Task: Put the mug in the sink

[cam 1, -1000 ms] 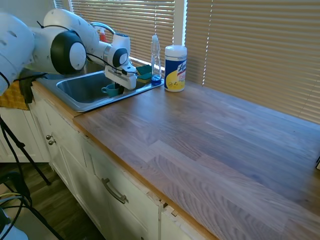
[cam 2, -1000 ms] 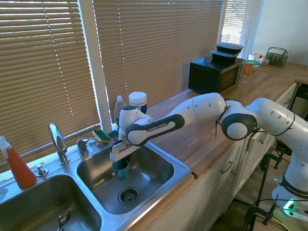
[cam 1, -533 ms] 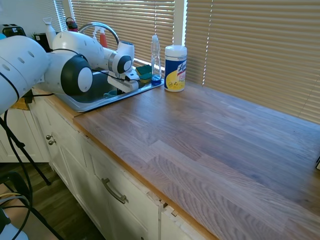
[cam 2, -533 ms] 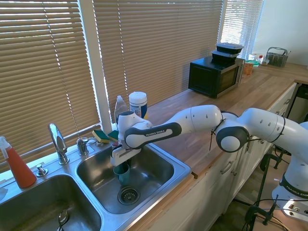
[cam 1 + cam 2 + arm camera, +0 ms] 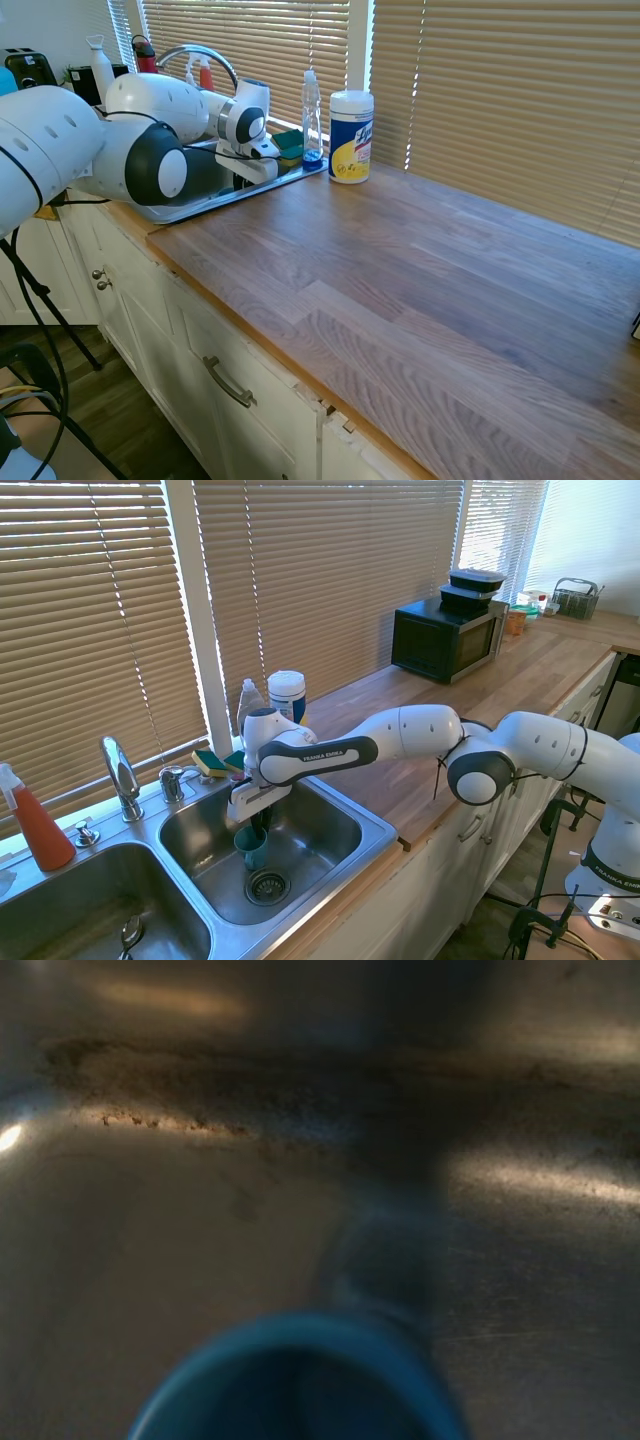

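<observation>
Pincer [image 5: 255, 825] closed on the mug's [image 5: 251, 847] rim, upright, low inside the sink's [image 5: 330, 830] right-hand basin.

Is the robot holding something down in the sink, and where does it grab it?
Yes, the gripper holds the blue mug by its rim, low inside the sink.

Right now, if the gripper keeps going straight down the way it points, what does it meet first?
The gripper points down into the sink's right basin, at the rim of the mug. It would press on the mug first; the steel floor near the drain lies just below. Whether the mug already rests there isn't clear.
</observation>
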Motion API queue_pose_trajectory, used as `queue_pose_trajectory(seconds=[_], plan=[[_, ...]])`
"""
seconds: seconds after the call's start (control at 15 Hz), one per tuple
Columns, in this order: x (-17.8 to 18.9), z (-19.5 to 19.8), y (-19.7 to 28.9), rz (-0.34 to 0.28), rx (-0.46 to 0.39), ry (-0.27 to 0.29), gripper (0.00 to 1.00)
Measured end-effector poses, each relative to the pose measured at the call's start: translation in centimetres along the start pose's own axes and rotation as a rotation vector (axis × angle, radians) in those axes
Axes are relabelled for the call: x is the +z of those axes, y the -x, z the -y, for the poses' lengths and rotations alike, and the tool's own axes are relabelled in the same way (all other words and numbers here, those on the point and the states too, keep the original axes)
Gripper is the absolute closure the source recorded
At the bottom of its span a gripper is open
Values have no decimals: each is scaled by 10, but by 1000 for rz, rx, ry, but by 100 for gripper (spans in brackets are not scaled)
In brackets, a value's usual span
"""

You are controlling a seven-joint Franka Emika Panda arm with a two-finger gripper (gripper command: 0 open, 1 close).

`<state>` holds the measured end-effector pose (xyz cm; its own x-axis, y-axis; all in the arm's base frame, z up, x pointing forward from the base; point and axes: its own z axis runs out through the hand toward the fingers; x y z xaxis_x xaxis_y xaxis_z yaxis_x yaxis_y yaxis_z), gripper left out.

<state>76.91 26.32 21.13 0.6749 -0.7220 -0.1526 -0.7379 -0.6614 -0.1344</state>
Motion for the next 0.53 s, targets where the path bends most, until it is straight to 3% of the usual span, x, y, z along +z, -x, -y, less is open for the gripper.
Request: queue_pose_trajectory(seconds=[0.53], plan=[[-46, 0, -15, -22, 10, -28, 0]])
